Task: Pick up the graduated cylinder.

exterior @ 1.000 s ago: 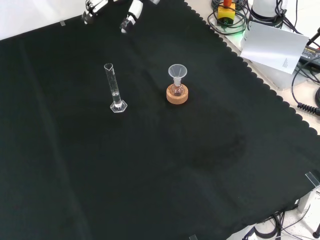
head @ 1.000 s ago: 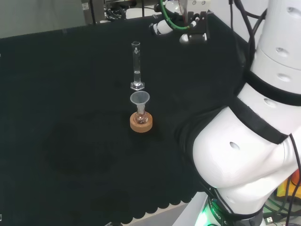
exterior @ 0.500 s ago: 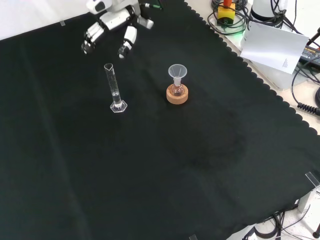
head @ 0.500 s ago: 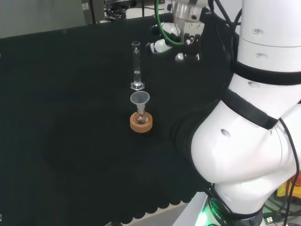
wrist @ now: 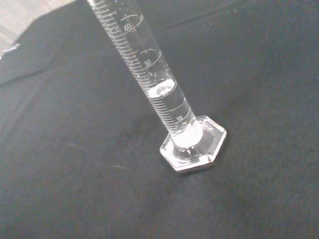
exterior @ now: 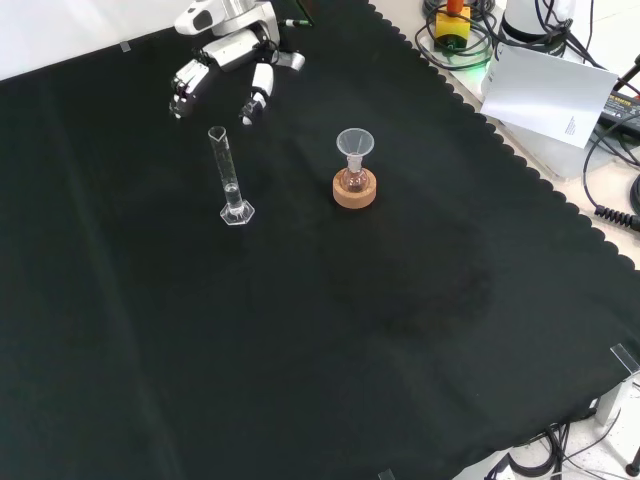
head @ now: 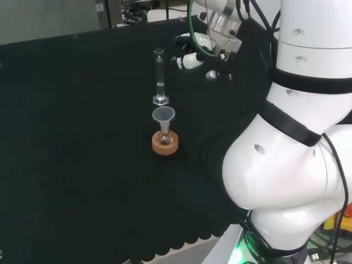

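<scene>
Toward the far left part of the tabletop (exterior: 120, 330) in the front view, well in from every edge: the graduated cylinder (exterior: 229, 176), upright on its hexagonal foot, standing free with bare black cloth all round. Probably set apart like this so that fingers can come in at either side of the tube without knocking anything else. Seen close in the wrist view, the graduated cylinder (wrist: 164, 102) carrying a little clear liquid low in the tube, a reason to keep it upright once lifted. To its right in the front view, near but not touching: a small flask (exterior: 352, 180) seated in a cork ring stand (exterior: 355, 191), with a clear funnel (exterior: 354, 144) resting in its neck; the ring there presumably to keep the round-bottomed flask from rolling. Above the cylinder in the front view, toward the tabletop's far edge: the hand (exterior: 228, 52), released and holding nothing, fingers (exterior: 186, 84) spread and only slightly bent, tips pointing down toward the cylinder's top and spaced to either side of it. No contact yet; a clear gap between fingertips and glass. In the head view, the hand (head: 204, 50) just right of the cylinder's upper half, at about the height of its rim. Judged as the approach stage, grasp not yet begun.
</scene>
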